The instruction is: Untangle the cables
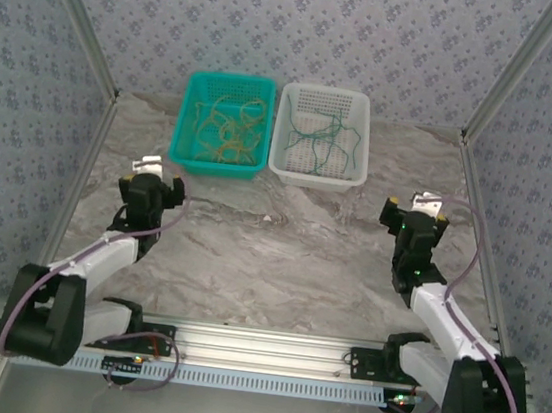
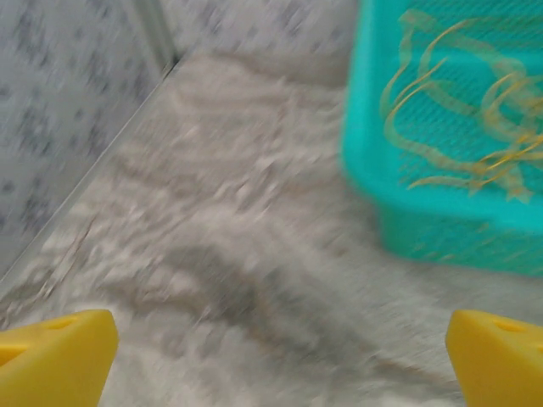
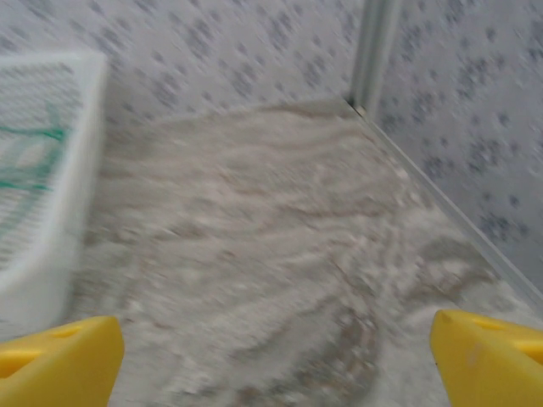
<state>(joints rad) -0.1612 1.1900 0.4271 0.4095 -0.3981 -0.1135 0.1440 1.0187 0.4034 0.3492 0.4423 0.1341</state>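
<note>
Yellow-tan cables (image 1: 227, 128) lie looped in a teal basket (image 1: 193, 106) at the back of the table; the left wrist view shows the same cables (image 2: 475, 119) in that basket (image 2: 382, 195). Dark green cables (image 1: 323, 137) lie in a white basket (image 1: 363, 111) beside it, and a green strand (image 3: 30, 136) shows in the right wrist view. My left gripper (image 1: 151, 173) hovers in front of the teal basket's left corner, open and empty (image 2: 280, 356). My right gripper (image 1: 419, 209) sits right of the white basket, open and empty (image 3: 276, 360).
The marbled tabletop (image 1: 281, 247) stretches between the two arms. Patterned walls with metal corner posts (image 1: 509, 69) close in the left, right and back. A rail (image 1: 258, 350) with the arm bases runs along the near edge.
</note>
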